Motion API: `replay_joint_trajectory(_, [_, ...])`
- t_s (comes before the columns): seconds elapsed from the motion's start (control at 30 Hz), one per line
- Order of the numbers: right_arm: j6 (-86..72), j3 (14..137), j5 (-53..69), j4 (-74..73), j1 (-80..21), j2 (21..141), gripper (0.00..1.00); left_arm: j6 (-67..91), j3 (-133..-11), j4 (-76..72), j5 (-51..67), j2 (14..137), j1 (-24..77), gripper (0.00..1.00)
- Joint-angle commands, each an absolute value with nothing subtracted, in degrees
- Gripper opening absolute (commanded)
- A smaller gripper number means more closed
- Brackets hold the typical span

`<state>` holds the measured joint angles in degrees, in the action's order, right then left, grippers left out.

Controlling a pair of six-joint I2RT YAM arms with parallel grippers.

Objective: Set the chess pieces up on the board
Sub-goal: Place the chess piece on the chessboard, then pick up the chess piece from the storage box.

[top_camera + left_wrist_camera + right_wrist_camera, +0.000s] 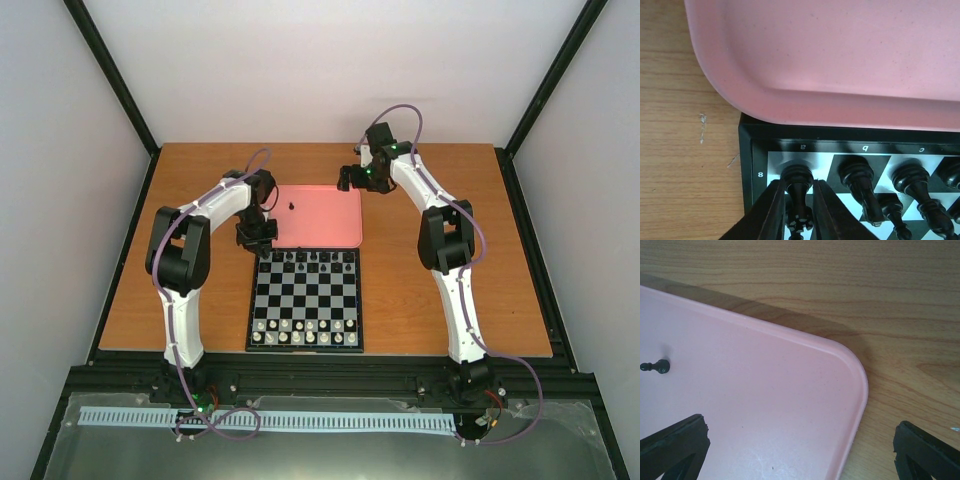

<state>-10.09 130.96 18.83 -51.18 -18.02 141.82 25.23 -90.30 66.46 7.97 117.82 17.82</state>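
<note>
Left gripper (798, 186) clamps a black rook (798, 175) on the far-left corner square of the board (747, 165). A skewed release could tip it onto the neighbouring piece (856, 172). The tray (790, 105) rim crowds the far side, leaving room only toward the left edge of the table (685, 125). Right gripper (800, 450) hangs open above the tray.

Pink tray (335, 225) lies flat on the wooden tabletop (450, 200), toward the far side; it has rounded corners and a low raised rim. White chess figures (305, 332) stand in two rows on the side nearest me, well apart from the tray. From the left wrist I see pale scratches (702, 129) in the wood near the tray's corner. Black frame rails (117, 80) run up the pale walls (320, 70). A white slotted strip (270, 421) lies across the metal ledge at the bottom.
</note>
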Motion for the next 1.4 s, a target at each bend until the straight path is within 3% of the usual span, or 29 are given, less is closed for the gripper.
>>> replay_joint_trajectory(0.0, [-9.8, 130.7, 18.6, -51.0, -17.8, 141.3, 1.00, 24.6, -91.3, 66.3, 8.2, 118.4, 17.4, 0.20])
replay_joint_trajectory(0.4, [-9.9, 130.9, 18.9, -50.8, -17.8, 141.3, 1.00, 23.7, -96.0, 70.3, 5.3, 116.3, 17.4, 0.26])
replay_joint_trajectory(0.6, [-9.9, 131.1, 18.8, -50.8, -17.8, 141.2, 1.00, 22.5, -104.0, 74.0, 0.6, 116.9, 17.3, 0.37])
replay_joint_trajectory(0.83, [-10.1, 132.1, 18.6, -50.9, -17.8, 141.7, 1.00, 20.0, -118.3, 71.0, 4.8, 126.8, 17.4, 0.50])
replay_joint_trajectory(1.1, [-10.1, 132.3, 17.5, -51.2, -17.8, 141.3, 1.00, 20.4, -135.3, 69.2, 9.5, 142.2, 17.4, 0.49])
replay_joint_trajectory(1.37, [-10.3, 132.3, 17.9, -51.1, -17.8, 141.8, 1.00, 21.0, -139.5, 66.3, 8.7, 147.0, 17.5, 0.46])
